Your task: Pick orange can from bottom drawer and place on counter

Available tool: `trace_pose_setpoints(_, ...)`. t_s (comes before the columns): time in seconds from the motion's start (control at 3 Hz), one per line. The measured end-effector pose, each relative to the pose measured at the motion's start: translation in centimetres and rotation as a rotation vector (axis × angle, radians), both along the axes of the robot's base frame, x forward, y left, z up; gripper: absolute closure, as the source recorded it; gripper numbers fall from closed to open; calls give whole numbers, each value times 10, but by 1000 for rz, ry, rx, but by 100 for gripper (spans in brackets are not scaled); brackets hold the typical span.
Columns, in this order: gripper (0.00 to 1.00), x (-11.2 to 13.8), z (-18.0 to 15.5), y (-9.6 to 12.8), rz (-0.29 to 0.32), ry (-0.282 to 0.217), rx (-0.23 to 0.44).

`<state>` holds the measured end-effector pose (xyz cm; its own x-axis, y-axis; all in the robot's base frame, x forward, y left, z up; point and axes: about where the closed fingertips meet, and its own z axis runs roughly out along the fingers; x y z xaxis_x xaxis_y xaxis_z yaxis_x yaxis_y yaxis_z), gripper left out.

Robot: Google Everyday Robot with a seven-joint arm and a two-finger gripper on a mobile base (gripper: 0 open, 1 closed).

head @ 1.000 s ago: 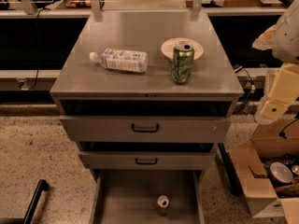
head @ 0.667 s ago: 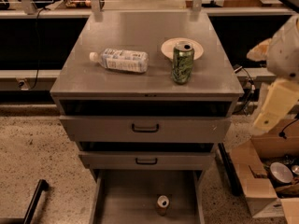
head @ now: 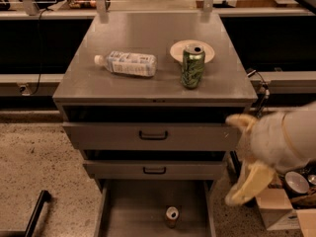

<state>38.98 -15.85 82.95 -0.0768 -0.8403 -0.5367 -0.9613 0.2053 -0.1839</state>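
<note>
The orange can (head: 171, 216) stands upright near the front middle of the open bottom drawer (head: 129, 210), silver top up. The counter (head: 143, 31) is the grey metal top of the cabinet. My gripper (head: 241, 155) hangs at the right side of the cabinet, level with the two upper drawers, on a white arm coming in from the right. Its cream fingers (head: 248, 184) are spread apart and hold nothing. It is above and to the right of the orange can, well apart from it.
On the counter lie a plastic bottle (head: 126, 63) on its side, a green can (head: 192, 65) and a small plate (head: 192, 50) behind it. Two upper drawers with black handles (head: 153, 135) are slightly ajar. Boxes and clutter (head: 289, 201) stand right of the cabinet; a black bar (head: 36, 212) lies lower left.
My arm and gripper have moved down and to the left, from beside the counter's right edge to beside the upper drawers. The cans, bottle and drawers have not moved.
</note>
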Motion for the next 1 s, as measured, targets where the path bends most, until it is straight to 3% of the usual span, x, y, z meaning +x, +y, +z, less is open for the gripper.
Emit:
trace_pose_setpoints(0.33,0,-12,-47,-4,-36,20,104)
trace_pose_setpoints(0.67,0,-13,-45,4,-22,29,77)
trace_pose_setpoints(1.0,0,-20,-84,8,-48,49,161)
